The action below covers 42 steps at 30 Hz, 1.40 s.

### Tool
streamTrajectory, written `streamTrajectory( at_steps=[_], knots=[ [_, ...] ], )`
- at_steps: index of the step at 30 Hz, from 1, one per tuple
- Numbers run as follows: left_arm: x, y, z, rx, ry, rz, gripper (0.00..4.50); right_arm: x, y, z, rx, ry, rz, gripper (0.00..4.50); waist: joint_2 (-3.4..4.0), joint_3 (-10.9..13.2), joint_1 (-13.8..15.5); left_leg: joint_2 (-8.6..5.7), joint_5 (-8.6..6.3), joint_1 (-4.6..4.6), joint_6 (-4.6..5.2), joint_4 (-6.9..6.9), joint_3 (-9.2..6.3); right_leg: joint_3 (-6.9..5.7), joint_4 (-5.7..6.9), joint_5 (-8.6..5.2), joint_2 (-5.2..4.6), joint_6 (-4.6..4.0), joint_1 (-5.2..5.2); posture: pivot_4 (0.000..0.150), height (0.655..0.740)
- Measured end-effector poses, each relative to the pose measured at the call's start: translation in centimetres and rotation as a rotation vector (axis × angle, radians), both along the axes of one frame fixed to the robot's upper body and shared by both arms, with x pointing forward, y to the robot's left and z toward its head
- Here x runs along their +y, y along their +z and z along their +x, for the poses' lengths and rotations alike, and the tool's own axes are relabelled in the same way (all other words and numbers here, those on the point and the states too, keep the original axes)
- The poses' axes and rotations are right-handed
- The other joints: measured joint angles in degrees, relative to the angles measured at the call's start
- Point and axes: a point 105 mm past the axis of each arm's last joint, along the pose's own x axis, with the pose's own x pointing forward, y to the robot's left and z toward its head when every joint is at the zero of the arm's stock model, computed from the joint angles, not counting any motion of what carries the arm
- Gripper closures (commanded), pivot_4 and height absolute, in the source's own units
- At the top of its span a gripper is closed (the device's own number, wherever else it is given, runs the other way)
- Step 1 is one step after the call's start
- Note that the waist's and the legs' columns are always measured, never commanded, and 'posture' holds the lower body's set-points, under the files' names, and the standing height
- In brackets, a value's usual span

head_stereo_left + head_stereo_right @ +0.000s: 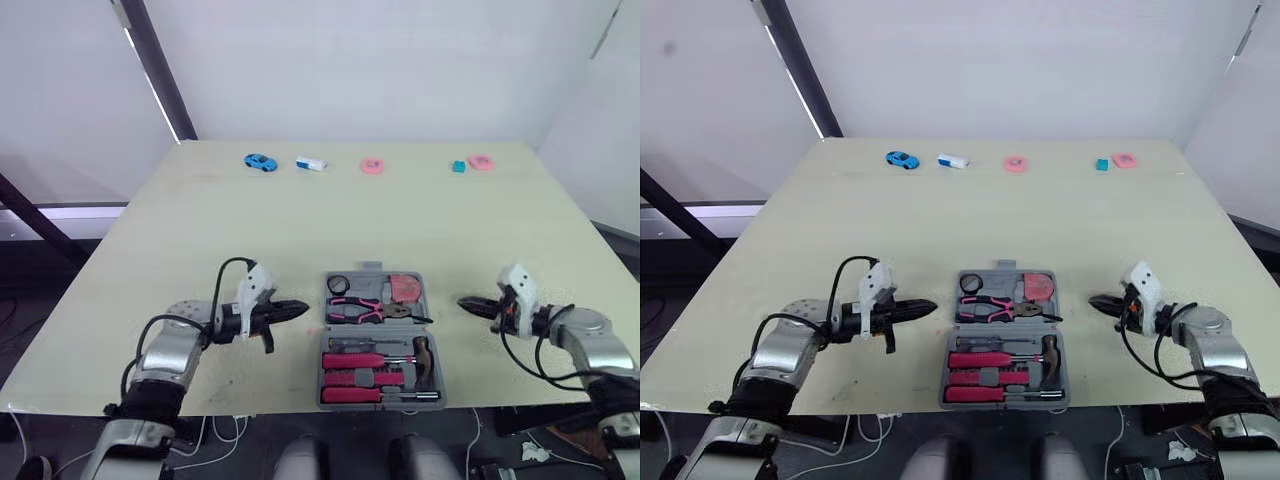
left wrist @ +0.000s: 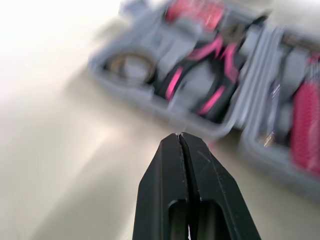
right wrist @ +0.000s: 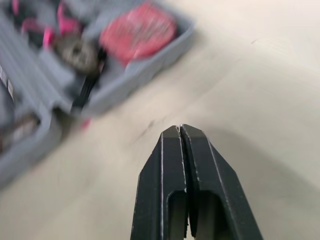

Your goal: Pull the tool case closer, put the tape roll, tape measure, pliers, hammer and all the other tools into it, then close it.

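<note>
Tool case [image 1: 378, 405] lies open and flat on the table [image 1: 300, 220] near its front edge, grey, with both halves showing. In the half farther from me I see the tape roll [image 1: 337, 285], the pink-handled pliers [image 1: 357, 311] and the red tape measure [image 1: 404, 288]. The nearer half holds red-handled screwdrivers [image 1: 355, 360], with the hammer [image 1: 424, 358] at their right. My left gripper [image 1: 300, 309] sits just left of the case, its tip pointing at the pliers' half, fingers pressed together and holding nothing. My right gripper [image 1: 465, 301] is to the right of the case, a little apart from it, fingers also together and empty. Well beyond the case, a blue toy car [image 1: 260, 161] sits by the far edge.
</note>
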Motion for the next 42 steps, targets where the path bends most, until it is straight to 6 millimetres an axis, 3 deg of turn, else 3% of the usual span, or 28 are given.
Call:
streamTrajectory(
  at_steps=[2, 3, 6, 7, 11, 17, 21, 33, 42],
  knots=[
    [-1.2, 1.0, -1.0, -0.006, -0.057, -0.035, 4.5, 0.6, 0.5, 0.4, 0.059, -0.016, 0.083, 2.09, 0.0, 0.0, 0.12, 0.0, 0.0, 0.0, 0.0, 0.0, -0.02, -0.03, 0.0, 0.0, 0.0, 0.0, 0.0, 0.15, 0.7395],
    [-1.6, 1.1, -1.5, 0.0, -0.081, -0.034, 4.5, 0.9, 0.7, 0.5, 0.081, -0.02, 0.115, 1.81, 0.01, 0.0, 0.13, -0.01, 0.0, 0.02, 0.0, 0.0, -0.01, -0.02, 0.02, -0.01, 0.0, -0.01, 0.0, 0.15, 0.7395],
    [-4.1, 0.9, -3.8, 0.062, -0.192, -0.022, 4.5, 1.8, 1.3, 1.4, 0.185, -0.031, 0.169, 0.2, 0.02, 0.0, 0.16, -0.02, 0.0, 0.0, 0.0, 0.0, 0.0, 0.0, 0.0, -0.02, 0.0, -0.03, -0.01, 0.15, 0.7395],
    [-4.5, 1.0, -4.1, 0.07, -0.21, -0.021, 4.5, 1.9, 1.4, 1.5, 0.197, -0.029, 0.173, 0.09, 0.01, 0.0, 0.24, -0.03, 0.0, -0.01, 0.0, 0.0, -0.02, -0.02, -0.01, -0.02, 0.0, -0.04, 0.0, 0.15, 0.7395],
    [-5.1, 0.5, -5.3, 0.091, -0.264, 0.031, 4.5, 2.7, 1.0, 2.3, 0.269, -0.03, 0.187, 0.09, 0.02, 0.0, 0.17, -0.04, 0.0, 0.01, 0.0, -0.03, 0.0, -0.01, -0.04, -0.04, 0.02, -0.04, 0.0, 0.15, 0.7395],
    [-5.9, -4.3, -7.4, 0.197, -0.368, 0.204, 4.5, 5.5, -0.5, 3.4, 0.427, 0.012, 0.221, 0.09, 0.03, 0.01, -0.13, -0.05, 0.0, -0.05, 0.0, -0.04, 0.07, 0.09, 0.04, -0.01, 0.07, -0.02, -0.16, 0.15, 0.7395],
    [-6.1, -4.6, -6.8, 0.169, -0.401, 0.244, 4.5, 7.1, -0.5, 3.8, 0.468, 0.058, 0.243, 0.09, 0.04, 0.0, 0.05, -0.03, 0.0, -0.06, 0.0, -0.04, 0.1, 0.12, 0.03, -0.01, 0.08, -0.02, -0.18, 0.15, 0.7395],
    [-6.3, -5.1, -6.3, 0.144, -0.434, 0.237, 4.5, 8.3, -0.1, 3.4, 0.489, 0.136, 0.432, 0.09, 0.09, -0.03, -0.13, -0.03, 0.0, 0.0, 0.01, -0.05, 0.17, 0.22, 0.09, 0.01, 0.09, 0.01, -0.18, 0.15, 0.7395],
    [-6.3, -4.9, -6.4, 0.157, -0.384, 0.183, 4.5, 8.7, 3.4, 3.0, 0.415, 0.324, 0.542, 0.09, 0.1, -0.03, -0.02, -0.02, 0.0, -0.03, 0.0, -0.05, 0.13, 0.18, 0.09, 0.01, 0.09, 0.01, -0.19, 0.15, 0.7395]
  ],
)
